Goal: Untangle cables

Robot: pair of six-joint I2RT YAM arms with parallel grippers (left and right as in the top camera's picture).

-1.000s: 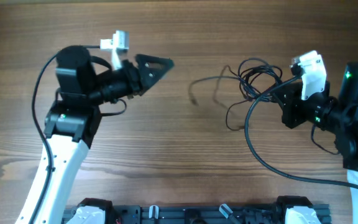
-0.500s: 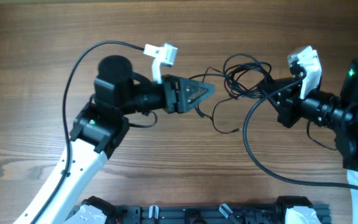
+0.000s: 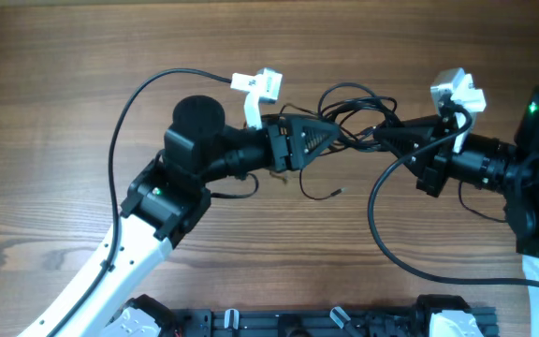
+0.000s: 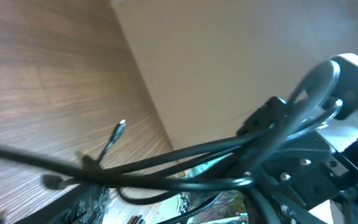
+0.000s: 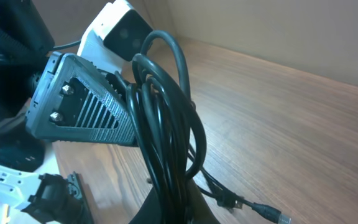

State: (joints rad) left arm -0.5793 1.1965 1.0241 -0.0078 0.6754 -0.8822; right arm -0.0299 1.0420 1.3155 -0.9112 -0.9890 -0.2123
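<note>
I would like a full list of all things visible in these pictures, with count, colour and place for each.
cables: several, number unclear; thin, black; tangled mid-table between the arms
table: one; brown wood; under everything
rail: one; black; bottom edge of the overhead view
arm wires: two; thick, black; one looping from each arm
left arm: one; white and black; left side, jaws at the bundle, open or shut unclear
right arm: one; white and black; right side, jaws shut on the cables
</note>
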